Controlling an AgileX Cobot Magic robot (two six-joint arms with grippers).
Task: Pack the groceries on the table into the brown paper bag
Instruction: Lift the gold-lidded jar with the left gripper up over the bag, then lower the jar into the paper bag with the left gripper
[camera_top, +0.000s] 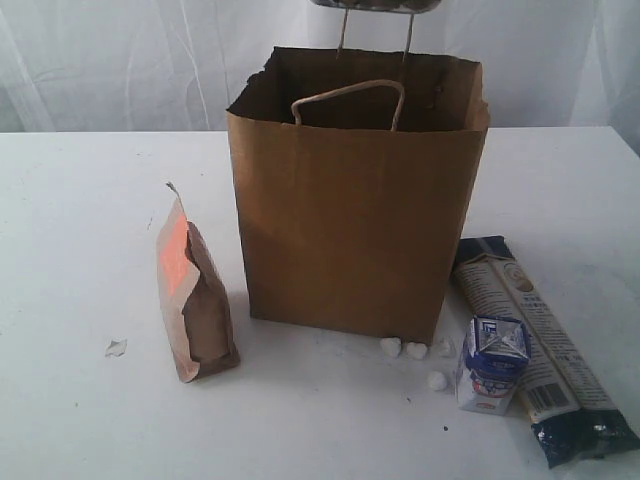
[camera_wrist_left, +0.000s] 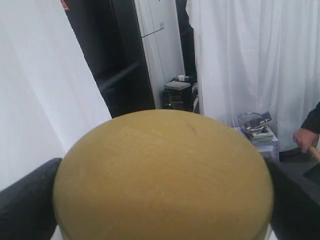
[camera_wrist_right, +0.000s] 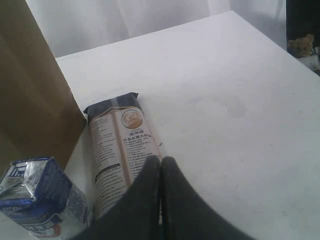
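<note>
An olive-gold jar lid (camera_wrist_left: 165, 170) fills the left wrist view, and my left gripper (camera_wrist_left: 162, 212) is shut on the jar, with a black finger (camera_wrist_left: 25, 200) pressed against each side. The brown paper bag (camera_top: 350, 220) stands open in the middle of the table (camera_top: 70, 200). The brown-red pouch (camera_top: 190, 290) stands upright to its left. On the bag's right are the blue-white carton (camera_top: 492, 362) and the long packet (camera_top: 545, 350). My right gripper (camera_wrist_right: 161, 162) is shut and empty, held back in front of the packet (camera_wrist_right: 117, 145) and the carton (camera_wrist_right: 37, 195). Neither gripper can be made out in the exterior view.
Small white crumbs (camera_top: 405, 349) lie at the bag's front right corner, and a white scrap (camera_top: 116, 347) lies left of the pouch. A grey rounded shape (camera_top: 375, 4) shows at the top edge above the bag's mouth. Beyond the lid are curtains and a dark cabinet (camera_wrist_left: 120, 55).
</note>
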